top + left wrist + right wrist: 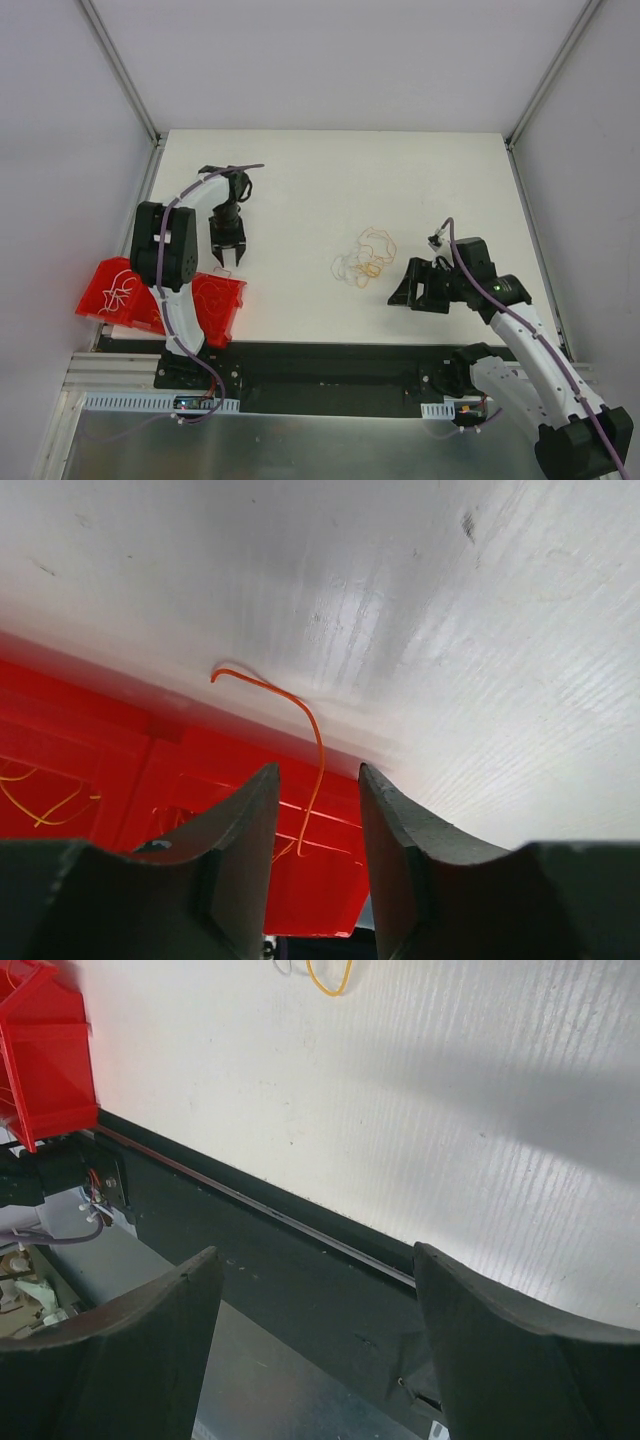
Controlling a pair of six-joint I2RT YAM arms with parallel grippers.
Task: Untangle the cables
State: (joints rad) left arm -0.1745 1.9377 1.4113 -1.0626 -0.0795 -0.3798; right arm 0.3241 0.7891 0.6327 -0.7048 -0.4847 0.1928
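Observation:
The cables [365, 258] lie as a small loose tangle of orange-yellow and whitish strands on the white table, right of centre. Their lower loops show at the top edge of the right wrist view [326, 978]. My left gripper [228, 264] hangs over the rim of a red bin [222, 303], jaws apart. In the left wrist view one orange strand [318, 738] curves down between the fingers [250, 820] of the left gripper [318, 775] into the bin, touching neither finger. My right gripper [402, 296] is wide open and empty, just right of the tangle near the table's front edge [315, 1260].
A second red bin [112, 290] at the left holds whitish strands. The red bin wall fills the lower left of the left wrist view [100, 740], and a bin also shows in the right wrist view [40, 1050]. A black strip [330, 360] runs along the table's front edge.

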